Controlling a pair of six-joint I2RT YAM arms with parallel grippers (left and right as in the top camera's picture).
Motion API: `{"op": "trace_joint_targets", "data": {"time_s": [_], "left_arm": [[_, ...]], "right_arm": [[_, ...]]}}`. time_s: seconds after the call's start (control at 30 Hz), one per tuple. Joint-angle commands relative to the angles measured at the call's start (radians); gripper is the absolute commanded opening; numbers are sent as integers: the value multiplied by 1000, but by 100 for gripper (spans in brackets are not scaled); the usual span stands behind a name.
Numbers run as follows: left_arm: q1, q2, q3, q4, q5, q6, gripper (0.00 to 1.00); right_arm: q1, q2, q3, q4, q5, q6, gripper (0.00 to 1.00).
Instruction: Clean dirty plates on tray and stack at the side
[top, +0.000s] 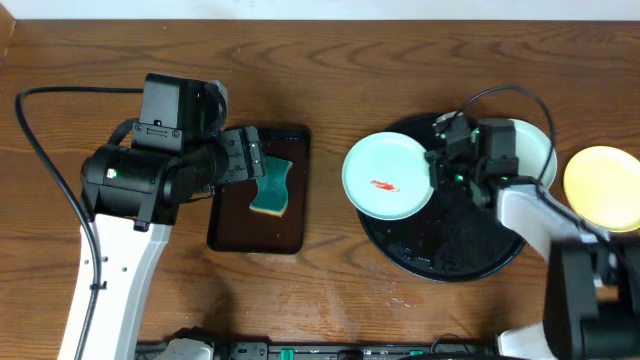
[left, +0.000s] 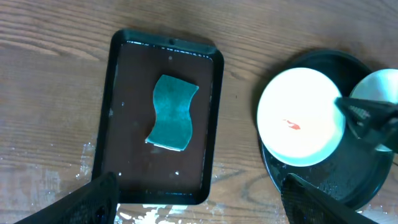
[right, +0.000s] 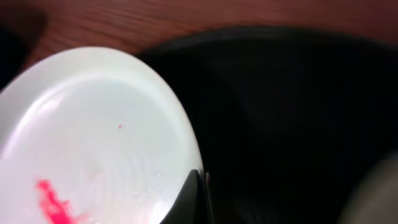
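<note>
Progress, as judged: early; no stack of plates at the side yet; wiping not begun.

Smeared plate (top: 388, 177): pale mint, red smear near its middle; it overhangs the left rim of the black tray (top: 440, 262); right end effector (top: 437, 168) is pinched closed on its right edge; the right wrist view shows a finger on the rim; raised or resting, cannot tell.

Second mint plate (top: 537, 152): on the far right part of the black tray, half hidden by the right arm; smear or none, cannot tell.

Yellow plate (top: 603, 188): on the bench (top: 330, 290) just beside the black tray's right rim, outside it; no smear visible from overhead; possibly the one already done, though that is a guess.

Brown tray (left: 214, 124): rectangular, left of the black tray; holds one teal sponge (left: 173, 113), lying flat near the middle, nothing else in it.

Left end effector (left: 199, 182): hovers above the brown tray, fingers spread wide, holding nothing; sponge not picked up.

Left to do, by judgement: take the sponge, wipe the smear, set the plate aside, repeat for the second mint plate.
</note>
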Motion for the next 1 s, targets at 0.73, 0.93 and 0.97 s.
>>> {"op": "trace_joint_targets", "data": {"time_s": [0.73, 0.93, 0.97], "left_arm": [[5, 0, 2, -3, 2, -4, 84], [5, 0, 2, -2, 2, -4, 84], [5, 0, 2, -3, 2, -4, 84]], "right_arm": [[13, -207, -20, -344, 173, 112, 33], [13, -157, -21, -307, 101, -185, 36], [13, -135, -21, -291, 84, -204, 35]]}}
